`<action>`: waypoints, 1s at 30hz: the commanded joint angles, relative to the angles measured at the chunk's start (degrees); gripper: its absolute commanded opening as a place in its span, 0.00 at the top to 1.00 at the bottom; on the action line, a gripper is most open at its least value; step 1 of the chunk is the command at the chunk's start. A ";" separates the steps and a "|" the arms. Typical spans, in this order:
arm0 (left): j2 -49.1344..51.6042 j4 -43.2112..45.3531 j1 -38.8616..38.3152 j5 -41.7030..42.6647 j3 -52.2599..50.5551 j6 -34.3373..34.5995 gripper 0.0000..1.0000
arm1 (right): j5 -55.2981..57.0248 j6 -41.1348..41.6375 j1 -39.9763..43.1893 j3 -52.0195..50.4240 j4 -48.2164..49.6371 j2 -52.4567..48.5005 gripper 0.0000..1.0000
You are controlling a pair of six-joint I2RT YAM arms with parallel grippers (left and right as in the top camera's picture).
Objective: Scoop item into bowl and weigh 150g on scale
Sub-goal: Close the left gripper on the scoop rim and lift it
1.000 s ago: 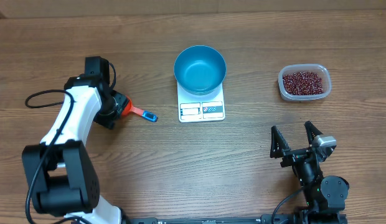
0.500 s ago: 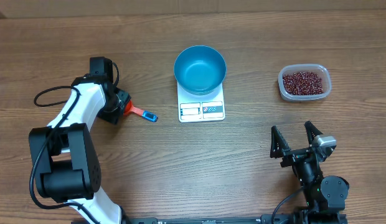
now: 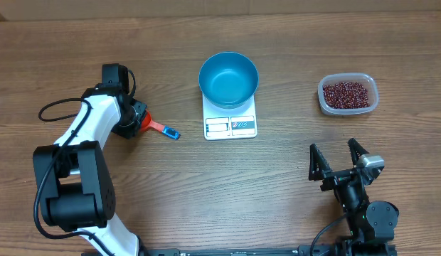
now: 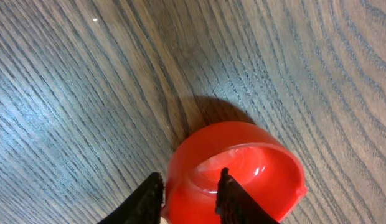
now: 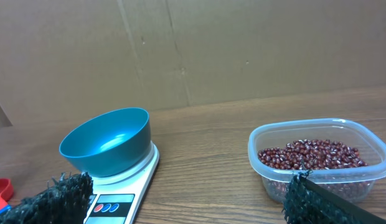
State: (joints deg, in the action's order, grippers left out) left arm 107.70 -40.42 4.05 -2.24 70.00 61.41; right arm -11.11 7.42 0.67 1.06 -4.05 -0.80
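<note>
left gripper [image 4: 189, 188]: jaws being held narrow astride the rim of the red scoop [image 4: 246, 158], one inside the cup, one outside; pinch or gap cannot be told | right gripper [image 3: 333, 148]: jaws being held spread, empty, over the table [image 3: 206, 185] | blue bowl [image 3: 228, 80] being carried by the white scale [image 3: 230, 126] | beans [image 3: 344, 94] being held in the clear tub [image 3: 374, 91], well right of the scale
</note>
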 commanded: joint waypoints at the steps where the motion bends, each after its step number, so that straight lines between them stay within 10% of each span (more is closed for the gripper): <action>1: 0.66 0.04 -0.37 -1.40 -0.48 0.35 0.70 | 0.59 -0.17 -0.33 -0.59 0.31 0.63 0.00; 21: 2.03 0.00 -0.50 -1.36 -0.50 0.33 0.74 | 0.59 -0.17 -0.33 -0.59 0.31 0.63 0.00; 30: 5.29 0.13 -0.81 -1.18 -0.50 0.33 0.96 | 0.59 -0.17 -0.33 -0.59 0.31 0.63 0.00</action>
State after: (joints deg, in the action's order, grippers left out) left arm 111.02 -39.72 3.62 -2.57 70.15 61.58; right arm -11.14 7.44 0.67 1.06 -4.03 -0.80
